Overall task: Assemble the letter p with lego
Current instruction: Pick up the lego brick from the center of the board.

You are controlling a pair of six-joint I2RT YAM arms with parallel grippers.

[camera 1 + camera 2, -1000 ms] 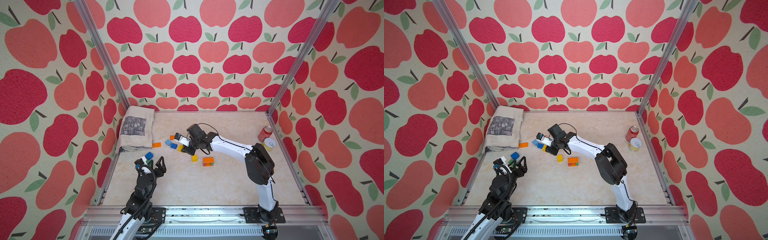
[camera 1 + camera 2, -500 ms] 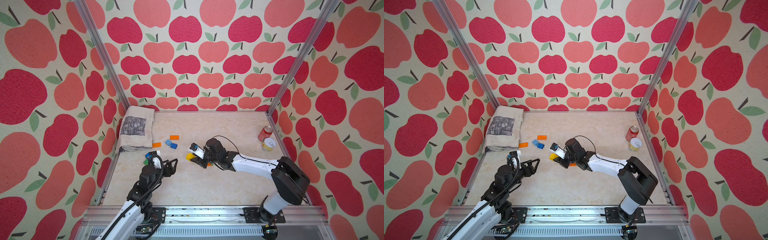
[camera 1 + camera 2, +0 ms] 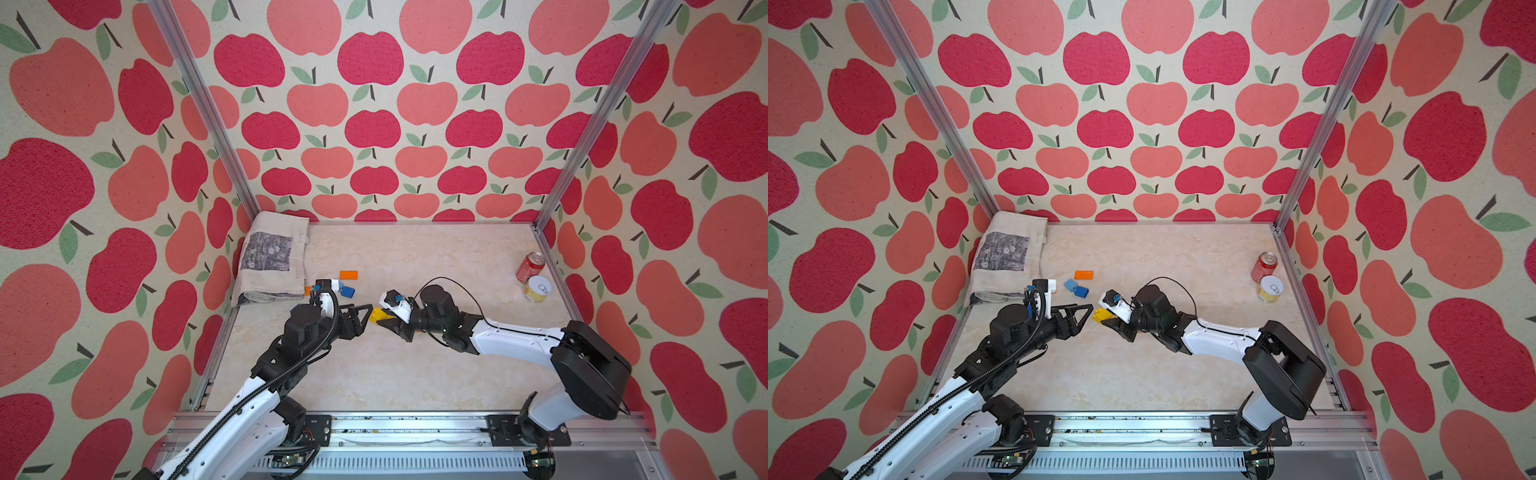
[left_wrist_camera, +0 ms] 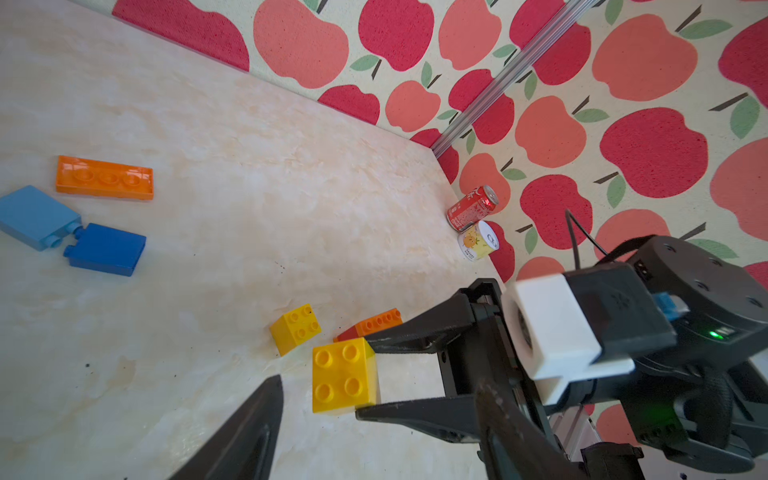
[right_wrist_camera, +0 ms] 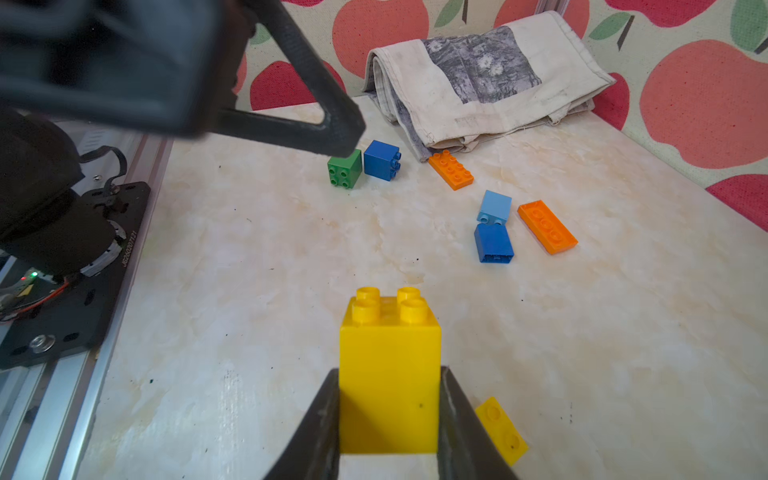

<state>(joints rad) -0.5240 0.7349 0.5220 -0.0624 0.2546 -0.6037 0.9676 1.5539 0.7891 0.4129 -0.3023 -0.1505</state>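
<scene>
Here, right fingers (image 5: 320, 424) clamp the yellow brick (image 5: 390, 374) above the bench (image 3: 415, 374) mid-scene, studs toward the left fingers (image 4: 253, 432), which stand wide just beside it, contact hard to tell; loose orange plate (image 3: 348, 274), light-blue brick (image 3: 1070, 284) and blue brick (image 3: 1081, 292) lie far-left near the folded cloth (image 3: 272, 257).

Both top views are looking steeply down from above the front rail (image 3: 395, 432) at the whole tabletop (image 3: 415, 257). The wrist cameras are facing each other closely, both catching the gripped yellow brick (image 4: 345, 376).
</scene>
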